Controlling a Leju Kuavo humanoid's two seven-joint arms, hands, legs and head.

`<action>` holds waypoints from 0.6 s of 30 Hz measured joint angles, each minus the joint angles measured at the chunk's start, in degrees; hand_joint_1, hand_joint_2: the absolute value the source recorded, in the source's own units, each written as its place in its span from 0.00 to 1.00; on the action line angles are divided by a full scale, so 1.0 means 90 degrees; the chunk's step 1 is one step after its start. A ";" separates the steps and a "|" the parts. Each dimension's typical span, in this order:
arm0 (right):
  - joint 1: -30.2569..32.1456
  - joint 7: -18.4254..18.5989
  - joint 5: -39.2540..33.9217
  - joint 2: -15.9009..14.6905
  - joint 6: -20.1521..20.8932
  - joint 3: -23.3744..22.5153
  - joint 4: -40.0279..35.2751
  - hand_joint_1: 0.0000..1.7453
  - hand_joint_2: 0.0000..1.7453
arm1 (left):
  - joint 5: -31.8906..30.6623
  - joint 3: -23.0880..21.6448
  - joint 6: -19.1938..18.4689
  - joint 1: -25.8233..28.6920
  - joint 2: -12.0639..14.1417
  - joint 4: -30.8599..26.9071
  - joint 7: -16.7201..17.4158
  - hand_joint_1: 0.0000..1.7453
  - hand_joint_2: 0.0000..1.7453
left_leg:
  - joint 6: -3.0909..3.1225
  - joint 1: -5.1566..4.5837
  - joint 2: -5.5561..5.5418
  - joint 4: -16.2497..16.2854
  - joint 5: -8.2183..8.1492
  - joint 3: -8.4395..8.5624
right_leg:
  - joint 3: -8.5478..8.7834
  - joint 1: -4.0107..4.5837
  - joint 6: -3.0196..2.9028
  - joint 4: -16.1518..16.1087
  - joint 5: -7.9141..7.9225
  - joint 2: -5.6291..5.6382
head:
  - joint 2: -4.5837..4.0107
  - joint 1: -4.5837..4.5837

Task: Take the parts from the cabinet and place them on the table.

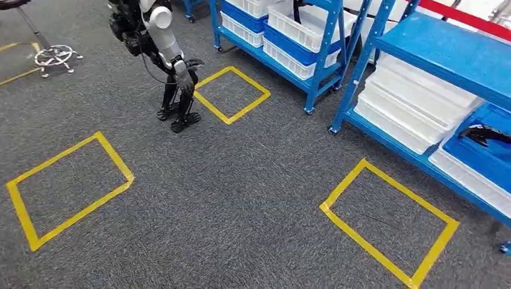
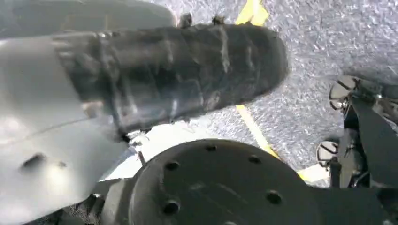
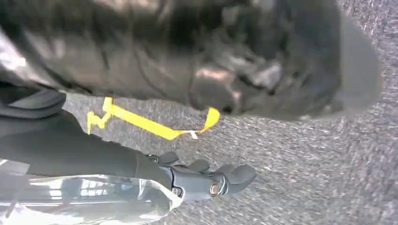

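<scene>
- Grey carpet carries yellow tape squares beside blue shelving with white bins.
- Left hand hangs empty, fingers apart.
- Right hand: fingers curled; whether it holds anything, cannot tell.

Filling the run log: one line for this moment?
left hand: hanging, holds nothing | blue shelves: ahead right | white bins: shelved | parts: not taken

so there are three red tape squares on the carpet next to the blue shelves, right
Not quite: the tape squares are yellow, not red. The head view shows three of them on the grey carpet, one at the left, one further back and one at the right, next to the blue shelves.
</scene>
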 joint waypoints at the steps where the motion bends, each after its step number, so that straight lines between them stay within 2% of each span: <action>1: 0.0020 0.0000 0.0000 0.0000 0.0000 0.0000 0.0002 0.00 0.00 | 0.0000 0.0000 0.0000 -0.0010 -0.0002 0.0000 0.0000 0.00 0.00 | 0.0026 -0.0013 0.0060 -0.0002 0.0003 0.0008 | -0.0007 -0.0016 0.0043 -0.0022 0.0016 0.0073 | 0.0000 -0.0005; 2: 0.0037 0.0000 0.0000 -0.0024 0.0000 0.0000 0.0002 0.00 0.00 | 0.0000 0.0000 -0.0002 -0.0021 -0.0039 -0.0002 -0.0002 0.00 0.00 | 0.0075 0.0030 0.0162 -0.0061 0.0036 0.0026 | -0.0003 -0.0001 0.0086 -0.0016 0.0003 0.0103 | 0.0000 0.0000; 3: 0.0043 0.0000 0.0002 -0.0022 0.0002 0.0000 0.0002 0.00 0.00 | 0.0000 0.0000 -0.0005 -0.0032 -0.0048 -0.0002 -0.0012 0.00 0.00 | 0.0109 0.0040 0.0261 -0.0090 0.0059 0.0040 | -0.0052 0.0021 0.0097 0.0110 -0.0089 -0.0286 | 0.0000 0.0012; 4: 0.0035 0.0002 0.0002 -0.0022 0.0002 0.0000 0.0005 0.00 0.00 | 0.0000 0.0000 -0.0005 -0.0023 -0.0058 -0.0002 -0.0012 0.00 0.00 | 0.0150 0.0028 0.0330 -0.0098 0.0057 0.0038 | -0.0244 0.0024 0.0119 0.0485 -0.0330 -0.0614 | 0.0000 0.0051; 5: 0.0013 0.0002 0.0005 -0.0019 0.0005 0.0000 0.0002 0.00 0.00 | 0.0000 0.0000 -0.0005 -0.0006 -0.0065 0.0000 -0.0002 0.00 0.00 | 0.0168 0.0013 0.0413 -0.0097 0.0046 0.0038 | -0.0521 0.0013 0.0142 0.1036 -0.0604 -0.0753 | 0.0000 0.0049; 6: 0.0004 0.0002 0.0005 -0.0015 0.0007 0.0002 0.0002 0.00 0.00 | 0.0000 0.0000 -0.0002 0.0010 -0.0070 0.0000 -0.0002 0.00 0.00 | 0.0177 0.0003 0.0508 -0.0096 0.0037 0.0041 | -0.0791 0.0009 0.0163 0.1577 -0.0826 -0.0806 | 0.0000 0.0049; 7: 0.0007 0.0002 0.0005 -0.0010 0.0007 0.0002 0.0002 0.00 0.00 | 0.0000 0.0000 -0.0002 0.0018 -0.0073 0.0000 -0.0002 0.00 0.00 | 0.0188 -0.0008 0.0598 -0.0094 0.0026 0.0038 | -0.1019 0.0008 0.0178 0.2016 -0.0961 -0.0826 | 0.0000 0.0049; 8: 0.0008 0.0002 0.0010 -0.0007 0.0007 0.0005 0.0002 0.00 0.00 | 0.0000 0.0000 -0.0005 0.0017 -0.0075 0.0000 -0.0002 0.00 0.00 | 0.0193 -0.0016 0.0677 -0.0092 0.0018 0.0043 | -0.1116 0.0008 0.0186 0.2179 -0.0950 -0.0837 | 0.0000 0.0049; 9: 0.0013 0.0010 0.0017 -0.0007 0.0007 0.0005 0.0002 0.00 0.00 | 0.0000 0.0000 -0.0007 0.0009 -0.0075 0.0000 -0.0005 0.00 0.00 | 0.0197 -0.0026 0.0751 -0.0092 0.0004 0.0058 | -0.1032 0.0009 0.0176 0.2009 -0.0777 -0.0845 | 0.0000 0.0049; 11: 0.0038 0.0036 0.0019 -0.0010 0.0007 0.0005 0.0002 0.00 0.00 | 0.0000 0.0000 -0.0024 0.0000 -0.0085 0.0000 -0.0005 0.00 0.00 | 0.0183 -0.0045 0.0878 -0.0091 -0.0028 0.0108 | -0.0495 0.0022 0.0107 0.0961 -0.0228 -0.0931 | 0.0000 0.0049; 12: 0.0026 0.0036 0.0027 -0.0010 0.0007 0.0007 0.0002 0.00 0.00 | 0.0000 0.0000 -0.0027 -0.0001 -0.0092 0.0000 -0.0005 0.00 0.00 | 0.0167 -0.0057 0.0938 -0.0092 -0.0046 0.0143 | -0.0162 0.0062 0.0033 0.0354 -0.0009 -0.1184 | 0.0000 0.0049; 13: -0.0006 0.0039 0.0041 -0.0012 0.0007 0.0007 0.0000 0.00 0.00 | 0.0000 0.0000 -0.0027 0.0003 -0.0100 0.0000 -0.0005 0.00 0.00 | 0.0131 -0.0107 0.1009 -0.0073 -0.0087 0.0160 | -0.0009 0.0122 -0.0018 0.0016 -0.0004 -0.1491 | 0.0000 0.0051; 16: -0.0021 0.0041 0.0083 -0.0002 0.0010 0.0022 0.0000 0.00 0.00 | 0.0000 0.0000 -0.0027 -0.0014 -0.0104 0.0000 -0.0005 0.00 0.00 | 0.0047 -0.0099 0.1207 -0.0085 -0.0130 0.0212 | -0.0049 0.0130 -0.0063 0.0030 0.0010 -0.1228 | 0.0000 0.0027; 17: -0.0009 0.0046 0.0095 -0.0002 0.0010 0.0032 0.0002 0.00 0.00 | 0.0002 0.0000 -0.0036 -0.0034 -0.0104 0.0000 -0.0010 0.00 0.00 | 0.0013 -0.0102 0.1277 -0.0090 -0.0149 0.0243 | -0.0038 0.0117 -0.0100 -0.0016 0.0036 -0.1143 | 0.0000 0.0032; 18: -0.0011 0.0049 0.0104 0.0005 0.0010 0.0049 0.0000 0.00 0.00 | 0.0002 0.0000 -0.0046 -0.0051 -0.0085 0.0000 -0.0015 0.00 0.00 | -0.0042 -0.0074 0.1043 -0.0021 -0.0209 0.0238 | 0.0021 0.0056 -0.0133 -0.0085 0.0091 -0.1081 | 0.0000 0.0027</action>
